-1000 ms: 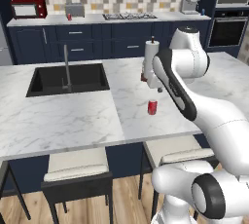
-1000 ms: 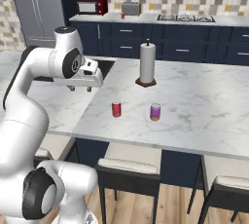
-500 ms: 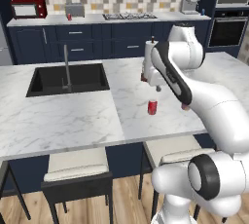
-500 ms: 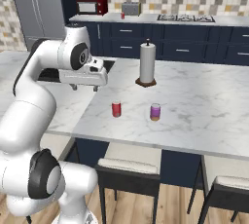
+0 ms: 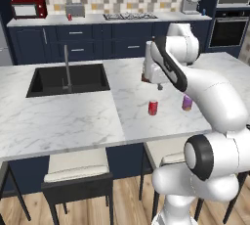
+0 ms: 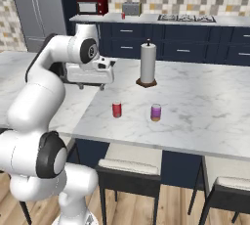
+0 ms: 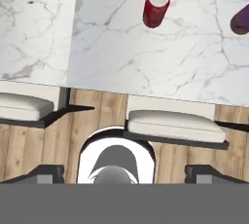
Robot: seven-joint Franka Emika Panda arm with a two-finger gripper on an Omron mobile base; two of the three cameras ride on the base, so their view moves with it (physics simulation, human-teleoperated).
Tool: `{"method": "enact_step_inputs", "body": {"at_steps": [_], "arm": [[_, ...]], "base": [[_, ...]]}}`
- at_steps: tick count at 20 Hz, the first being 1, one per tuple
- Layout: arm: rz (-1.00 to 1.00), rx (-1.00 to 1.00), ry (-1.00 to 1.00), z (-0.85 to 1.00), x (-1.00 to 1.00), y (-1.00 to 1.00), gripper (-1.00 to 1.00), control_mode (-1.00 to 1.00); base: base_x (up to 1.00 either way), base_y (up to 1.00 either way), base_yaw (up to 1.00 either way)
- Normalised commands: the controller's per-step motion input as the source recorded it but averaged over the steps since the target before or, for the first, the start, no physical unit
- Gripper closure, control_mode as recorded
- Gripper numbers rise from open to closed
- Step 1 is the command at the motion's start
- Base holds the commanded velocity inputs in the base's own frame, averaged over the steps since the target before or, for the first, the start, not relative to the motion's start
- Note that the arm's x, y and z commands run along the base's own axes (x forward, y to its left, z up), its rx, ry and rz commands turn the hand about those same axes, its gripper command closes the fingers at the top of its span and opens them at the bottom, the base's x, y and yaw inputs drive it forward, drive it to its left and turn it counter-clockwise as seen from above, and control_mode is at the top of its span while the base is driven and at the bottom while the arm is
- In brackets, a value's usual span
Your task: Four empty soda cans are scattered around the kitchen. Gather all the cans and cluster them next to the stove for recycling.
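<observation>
A red soda can and a purple soda can stand upright, a little apart, near the front edge of the marble island. In the hand view the red can is at the top and the purple can at the right edge. My gripper hovers high in front of the island, short of the red can, open, fingers wide apart with nothing between them. Another small red can stands on the back counter. The stove is set into that counter.
A white paper-towel roll stands on the island well beyond the hand. The black sink with its faucet lies to the left. Stools stand under the island's front edge. A red microwave and a toaster are on the back counter.
The jaws have stayed wide open. The arm's elbow has swung upward while the hand stayed in front of the island. Both island cans stand where they were.
</observation>
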Motion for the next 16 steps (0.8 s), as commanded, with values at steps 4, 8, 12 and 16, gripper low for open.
{"method": "enact_step_inputs", "body": {"at_steps": [4, 8, 12, 16], "arm": [[0.00, -0.15, -0.11, -0.26, 0.12, -0.08, -1.00, -1.00], [0.00, -0.11, -0.03, -0.26, 0.19, -0.05, -1.00, -1.00], [0.00, -0.01, -0.02, -0.19, 0.26, -0.03, -1.00, -1.00], [0.00, 0.01, 0.00, -0.15, 0.32, -0.03, -1.00, -1.00]], "base": [[0.00, 0.00, 0.00], [0.00, 0.00, 0.00], [0.00, 0.00, 0.00], [0.00, 0.00, 0.00]]}}
